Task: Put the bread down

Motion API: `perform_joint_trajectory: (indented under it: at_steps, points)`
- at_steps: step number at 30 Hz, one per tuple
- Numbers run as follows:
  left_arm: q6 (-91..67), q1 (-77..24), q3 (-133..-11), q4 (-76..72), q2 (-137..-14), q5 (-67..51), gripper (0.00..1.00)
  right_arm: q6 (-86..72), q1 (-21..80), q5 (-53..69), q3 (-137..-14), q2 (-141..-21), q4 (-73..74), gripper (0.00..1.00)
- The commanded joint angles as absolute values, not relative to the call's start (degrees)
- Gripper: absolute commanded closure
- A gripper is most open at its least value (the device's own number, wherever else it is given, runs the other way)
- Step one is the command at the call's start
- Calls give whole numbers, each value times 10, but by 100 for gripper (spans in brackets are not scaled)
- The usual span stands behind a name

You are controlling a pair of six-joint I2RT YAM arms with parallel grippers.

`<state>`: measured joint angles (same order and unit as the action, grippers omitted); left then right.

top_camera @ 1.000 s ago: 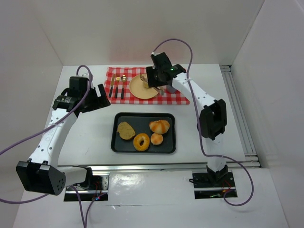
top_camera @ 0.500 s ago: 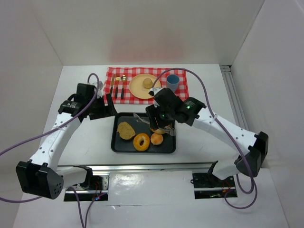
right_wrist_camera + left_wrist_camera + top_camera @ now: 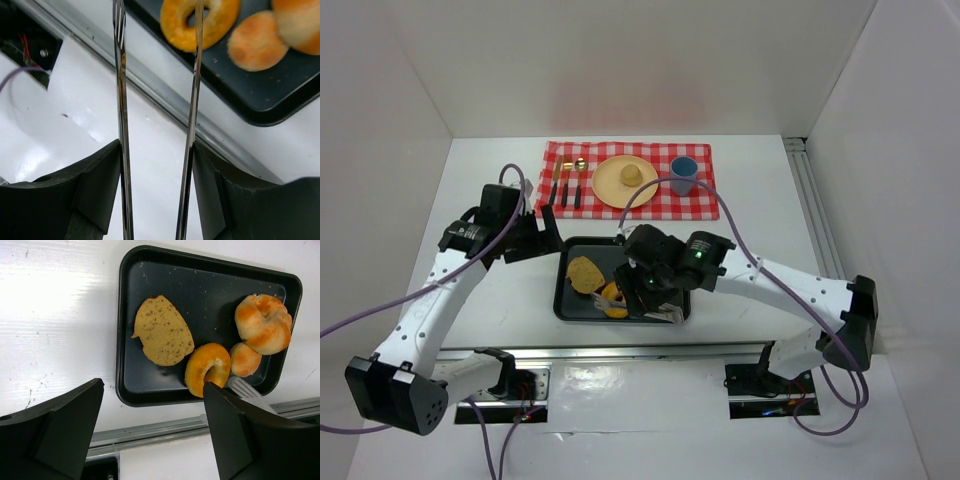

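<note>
Right gripper [image 3: 156, 155]: fingers are clamped on the outer faces of a pair of metal tongs [image 3: 121, 100]. The blades themselves stand apart and are not yet squeezed onto anything.

Left gripper [image 3: 152, 390]: fingers are spread wide and empty. It hovers over the left side of the tray [image 3: 120, 340].

Target, as we judge it, is the ring bread [image 3: 207, 367] at the middle of the tray's near edge. It looks tipped up on one side, though we cannot confirm this. The flat slice [image 3: 162, 337] lies just to its left. The small bun [image 3: 245, 359] touches it on the right, and the knotted roll [image 3: 264, 322] sits at the far-right corner.

One tongs tip shows at the near edge, beside the ring and below the small bun. In the right wrist view one blade crosses the ring while the other runs outside it.

The likely destination is the plate [image 3: 610, 190] on the checked cloth [image 3: 700, 205] at the table's [image 3: 760, 200] far edge. A little roll [image 3: 631, 174] already sits on the plate.

Notes for the grab:
- We want one blade on each outer side of the ring, or one through the hole, before closing.
- Keep the tips low, near the tray floor.
- Squeeze gently, because soft crumb will deform.
- Lift straight up so the small bun is not dragged along.
- Keep the left arm clear of the path towards the plate.
</note>
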<state>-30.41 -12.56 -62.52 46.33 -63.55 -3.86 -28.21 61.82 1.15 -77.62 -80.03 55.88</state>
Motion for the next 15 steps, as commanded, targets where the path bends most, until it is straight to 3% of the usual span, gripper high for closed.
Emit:
perform_joint_trajectory:
  at_steps: [1, 15]
  points:
    - [-314, -122, -646, 463, -642, -32, 6, -301, 629, 18, -785, -822, 574, 37]
    - [-308, -117, -625, 453, -648, -26, 6, -266, 635, 19, -832, -935, 580, 37]
